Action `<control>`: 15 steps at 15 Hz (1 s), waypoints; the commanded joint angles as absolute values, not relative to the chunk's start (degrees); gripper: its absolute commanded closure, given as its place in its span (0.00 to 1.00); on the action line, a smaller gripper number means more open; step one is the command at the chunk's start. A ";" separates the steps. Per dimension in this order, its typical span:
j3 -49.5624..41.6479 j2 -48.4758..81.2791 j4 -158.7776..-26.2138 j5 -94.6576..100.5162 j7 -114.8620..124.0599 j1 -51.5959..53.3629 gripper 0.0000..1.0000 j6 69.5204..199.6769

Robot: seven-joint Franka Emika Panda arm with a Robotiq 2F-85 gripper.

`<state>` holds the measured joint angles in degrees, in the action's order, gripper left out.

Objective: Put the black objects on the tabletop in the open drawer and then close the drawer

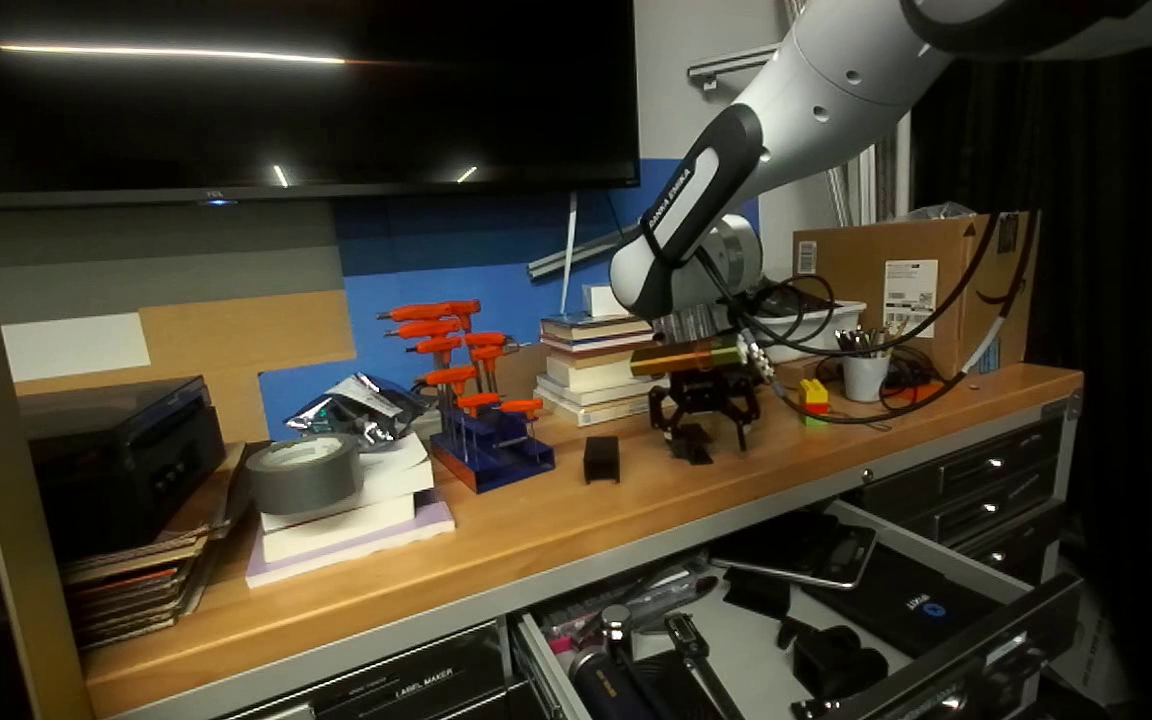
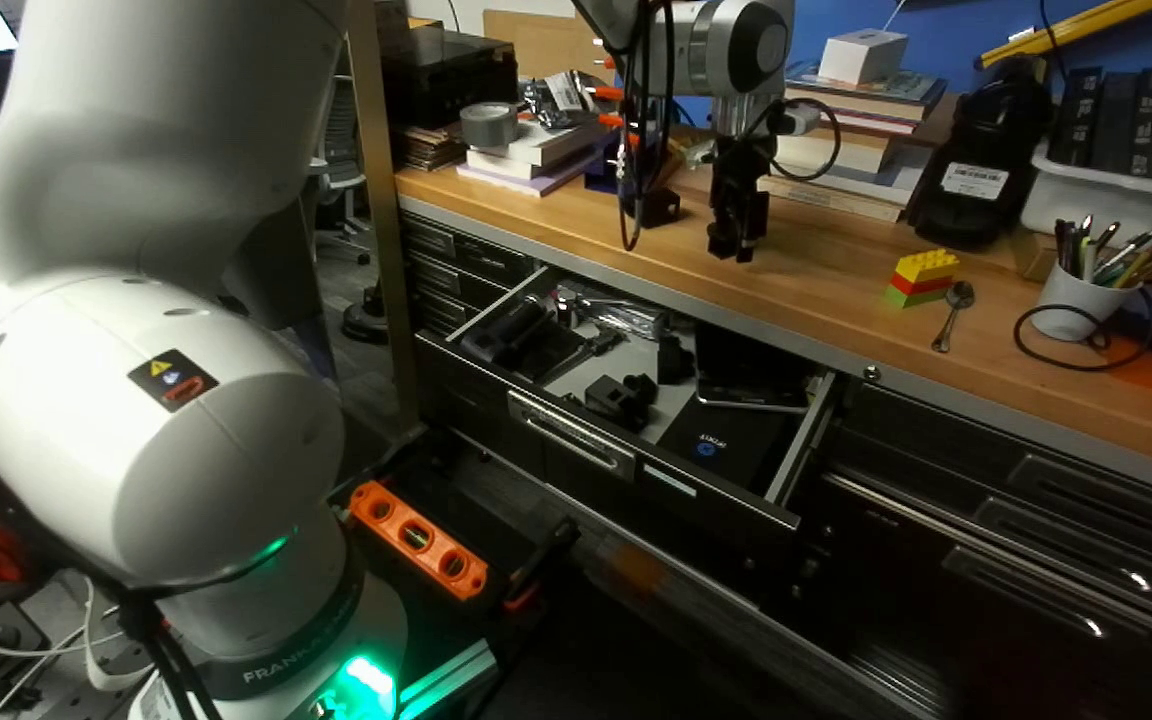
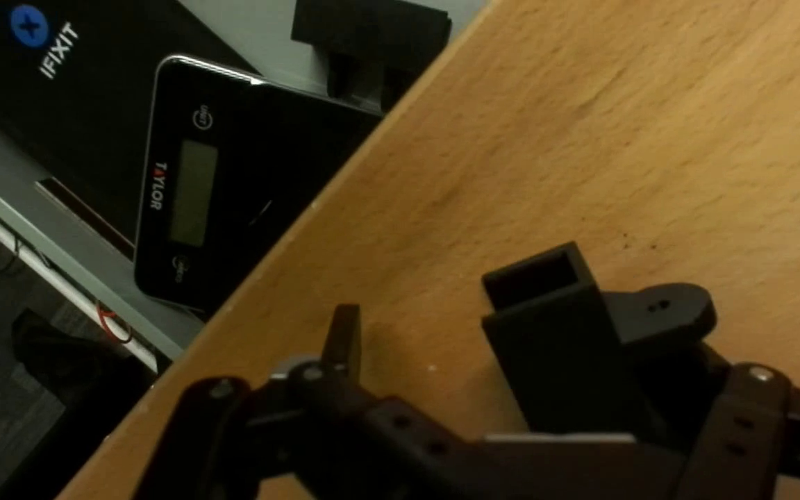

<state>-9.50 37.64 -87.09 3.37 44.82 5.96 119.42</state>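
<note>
A black hollow block with a rounded tab (image 3: pixel 567 361) stands on the wooden tabletop (image 3: pixel 650 139). My gripper (image 1: pixel 708 440) is open and low over it; in the wrist view one finger is left of the block, apart from it, and the other is mostly hidden at the right. Another black block (image 1: pixel 601 458) stands on the tabletop beside the gripper, also seen in an exterior view (image 2: pixel 661 207). The open drawer (image 1: pixel 751 650) below holds a black block (image 1: pixel 756 592) and a black object (image 1: pixel 836 660); both also show in an exterior view (image 2: pixel 674 358).
The drawer also holds a Taylor scale (image 3: pixel 254 187), an iFixit case (image 2: pixel 721 440) and a caliper (image 1: pixel 696 650). On the tabletop are a hex-key stand (image 1: pixel 491 440), book stacks (image 1: pixel 591 370), a toy-brick stack (image 2: pixel 921 277), a spoon (image 2: pixel 951 315) and a pen cup (image 2: pixel 1081 295).
</note>
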 commanded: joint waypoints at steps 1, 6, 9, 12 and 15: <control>-8.78 36.94 -86.44 2.84 46.62 5.69 0.06 118.17; -8.28 37.27 -86.47 2.92 45.48 5.38 0.46 119.11; -8.11 37.15 -86.54 2.89 45.12 5.22 0.71 119.56; -7.26 36.02 -88.38 2.71 41.46 4.43 0.78 120.91; -6.64 33.52 -92.38 2.51 36.25 3.61 0.75 122.96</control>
